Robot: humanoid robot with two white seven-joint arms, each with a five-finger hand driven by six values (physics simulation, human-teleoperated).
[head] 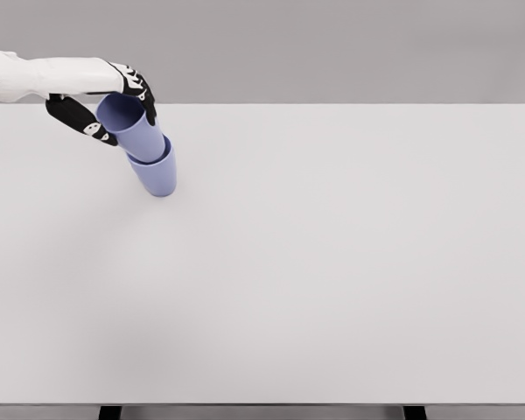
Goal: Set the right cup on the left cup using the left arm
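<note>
The left hand (114,101) is clamped around the upper cup (131,124), thumb on one side and fingers on the other. This cup sits nested in the lower cup (160,173) on the surface (350,262), both tilted, so the stacking looks nearly done.

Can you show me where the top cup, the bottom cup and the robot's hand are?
top cup (129,122), head view, on its side wall below the rim.
bottom cup (157,175), head view, on its outer wall.
left hand (105,105), head view, on the middle of the hand, fingers around the top cup.
</note>
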